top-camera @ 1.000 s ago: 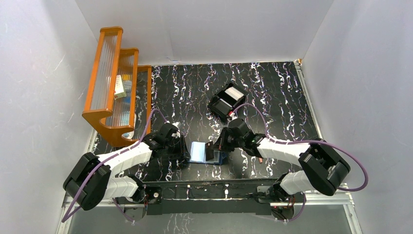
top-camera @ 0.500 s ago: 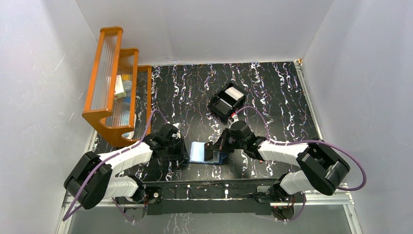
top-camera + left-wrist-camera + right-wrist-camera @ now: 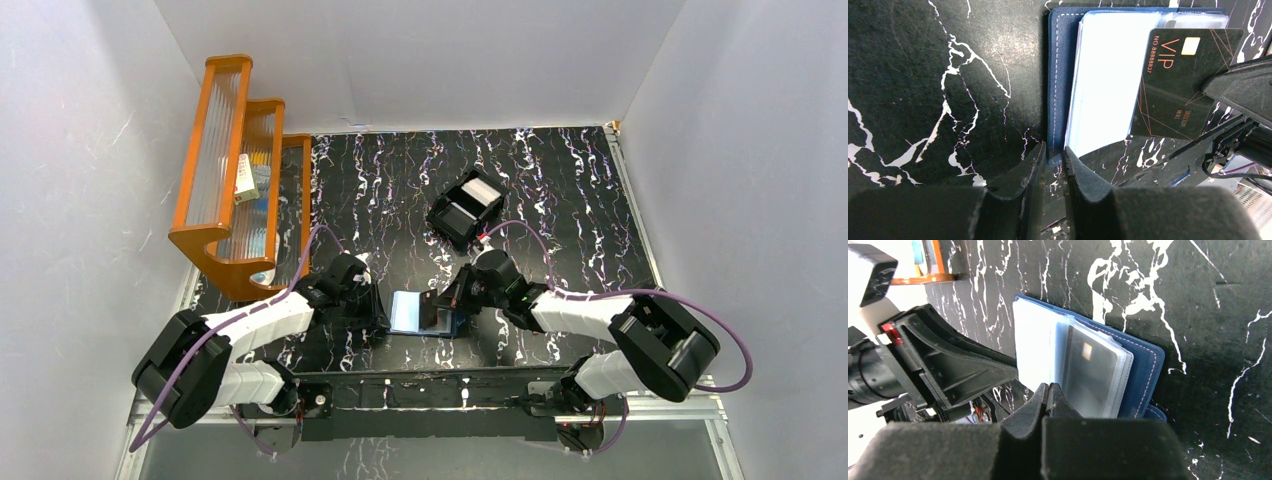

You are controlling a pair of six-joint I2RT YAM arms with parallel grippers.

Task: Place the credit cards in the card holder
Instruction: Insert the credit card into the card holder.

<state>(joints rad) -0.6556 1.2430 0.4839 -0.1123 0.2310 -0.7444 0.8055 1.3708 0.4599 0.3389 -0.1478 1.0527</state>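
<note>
The navy card holder (image 3: pixel 408 312) lies open on the table between my arms, pale blue inside with clear sleeves (image 3: pixel 1098 375). My left gripper (image 3: pixel 1053 160) is shut on the near edge of its left flap (image 3: pixel 1060 75); it also shows in the top view (image 3: pixel 378 318). My right gripper (image 3: pixel 1049 390) is shut on a black credit card marked VIP (image 3: pixel 1183 82), which stands edge-on over the holder's right half (image 3: pixel 432 312). The card's chip shows through a clear sleeve (image 3: pixel 1087 351). Other cards, white and grey, lie in the black box (image 3: pixel 465 208).
An orange wooden rack (image 3: pixel 235 170) with small items stands at the back left. The black open-top box sits behind the holder, right of centre. White walls close in the black marbled table (image 3: pixel 560 180) on three sides.
My right wrist has shifted very slightly with the black card. The card holder and my left gripper have not moved.
</note>
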